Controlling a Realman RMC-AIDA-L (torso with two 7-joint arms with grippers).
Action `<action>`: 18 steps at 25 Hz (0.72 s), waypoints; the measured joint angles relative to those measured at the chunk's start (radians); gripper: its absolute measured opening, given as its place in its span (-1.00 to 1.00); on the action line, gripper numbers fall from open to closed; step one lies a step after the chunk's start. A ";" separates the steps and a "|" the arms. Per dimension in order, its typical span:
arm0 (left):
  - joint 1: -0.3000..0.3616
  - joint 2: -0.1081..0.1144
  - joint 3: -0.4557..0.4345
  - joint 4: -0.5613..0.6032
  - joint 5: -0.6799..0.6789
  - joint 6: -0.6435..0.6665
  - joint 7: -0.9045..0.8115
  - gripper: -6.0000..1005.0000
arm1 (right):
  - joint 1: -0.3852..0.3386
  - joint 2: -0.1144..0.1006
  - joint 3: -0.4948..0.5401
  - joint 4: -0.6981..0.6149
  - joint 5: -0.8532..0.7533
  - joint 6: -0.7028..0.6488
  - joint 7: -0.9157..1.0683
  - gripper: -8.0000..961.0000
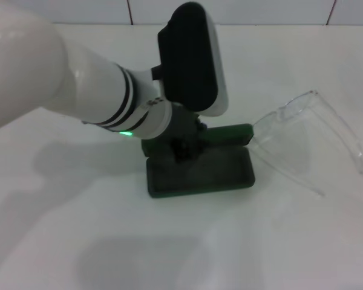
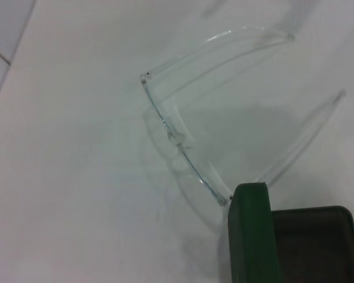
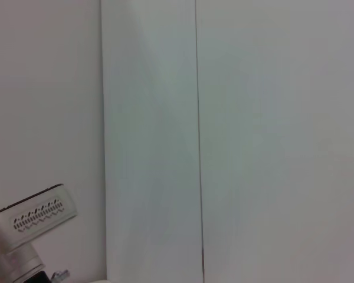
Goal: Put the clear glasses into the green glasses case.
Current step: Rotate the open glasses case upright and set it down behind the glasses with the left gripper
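Observation:
The green glasses case (image 1: 199, 175) lies open on the white table, dark lining up, its lid (image 1: 227, 134) standing along the far side. My left gripper (image 1: 184, 147) is down at the lid's middle, and the dark wrist housing hides how it meets the lid. The clear glasses (image 1: 302, 130) rest on the table just right of the case, arms unfolded and pointing away from it. In the left wrist view the glasses front (image 2: 180, 147) nearly touches the lid's corner (image 2: 251, 236). My right gripper is out of view.
White table (image 1: 78, 241) all around, with a tiled wall (image 1: 260, 9) behind it. The right wrist view shows only white wall panels and a white arm part (image 3: 32, 227) at one corner.

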 joint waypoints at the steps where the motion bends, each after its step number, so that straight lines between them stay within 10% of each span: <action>1: -0.005 0.000 0.001 -0.002 0.000 -0.006 -0.006 -0.56 | 0.000 0.000 0.000 0.002 0.000 0.000 -0.002 0.70; 18: -0.037 -0.001 0.036 -0.057 -0.002 -0.101 -0.029 -0.55 | -0.001 -0.001 -0.004 0.007 0.000 -0.013 -0.009 0.69</action>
